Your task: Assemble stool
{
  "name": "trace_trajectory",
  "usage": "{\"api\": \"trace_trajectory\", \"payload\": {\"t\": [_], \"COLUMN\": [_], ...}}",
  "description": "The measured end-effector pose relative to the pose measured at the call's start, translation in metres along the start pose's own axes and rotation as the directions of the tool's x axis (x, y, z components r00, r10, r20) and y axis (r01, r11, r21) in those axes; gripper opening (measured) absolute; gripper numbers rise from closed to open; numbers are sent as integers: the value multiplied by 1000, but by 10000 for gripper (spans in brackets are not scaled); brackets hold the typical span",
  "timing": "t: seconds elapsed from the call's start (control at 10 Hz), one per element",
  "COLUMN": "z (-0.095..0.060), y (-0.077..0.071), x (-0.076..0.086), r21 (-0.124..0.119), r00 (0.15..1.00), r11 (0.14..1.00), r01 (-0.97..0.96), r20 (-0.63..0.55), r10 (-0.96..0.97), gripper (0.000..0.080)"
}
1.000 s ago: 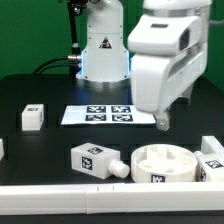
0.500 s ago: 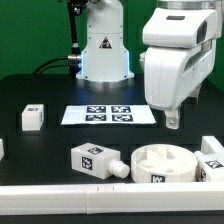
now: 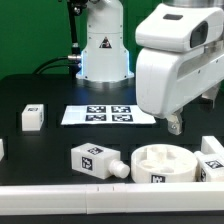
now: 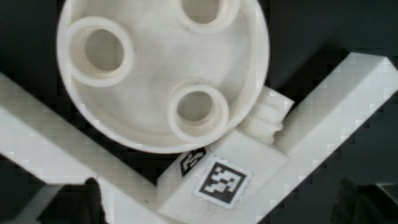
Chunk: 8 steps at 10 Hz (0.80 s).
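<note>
The white round seat lies flat at the front of the black table, sockets up; the wrist view shows three of its sockets. A tagged leg lies to the seat's left in the exterior view, and another leg lies against its right side. In the wrist view a tagged leg lies next to the seat's rim. A small tagged white block sits far left. My gripper hangs well above the table behind the seat's right side, open and empty. In the wrist view the gripper shows only dark fingertips at the edges.
The marker board lies flat behind the parts, in front of the robot base. A white rail runs along the table's front edge, close to the seat and the legs.
The gripper has moved toward the exterior view's right, past the marker board's end, and the hand has turned. The parts have not moved.
</note>
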<state>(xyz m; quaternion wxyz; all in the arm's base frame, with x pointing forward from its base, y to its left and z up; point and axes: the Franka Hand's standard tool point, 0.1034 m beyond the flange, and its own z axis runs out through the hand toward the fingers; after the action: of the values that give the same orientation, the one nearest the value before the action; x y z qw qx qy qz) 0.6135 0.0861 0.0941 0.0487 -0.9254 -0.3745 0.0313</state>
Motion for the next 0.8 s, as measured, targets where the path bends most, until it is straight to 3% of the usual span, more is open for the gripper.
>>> {"api": "trace_trajectory", "payload": {"t": [0.3,0.6,0.7,0.8], "z": [3,26,34,31], "y": [-2,3,5,5], "x": [2,30,27,28], "r21": [3,12,20,19], "r00": [998,959,955,956], "r11": [998,961,956,957], "r01": [-60,-277,-291,-288], "r20": [2,-51,-51,-52], "r10": [60,277,292,289], "gripper": [650,650,650,650]}}
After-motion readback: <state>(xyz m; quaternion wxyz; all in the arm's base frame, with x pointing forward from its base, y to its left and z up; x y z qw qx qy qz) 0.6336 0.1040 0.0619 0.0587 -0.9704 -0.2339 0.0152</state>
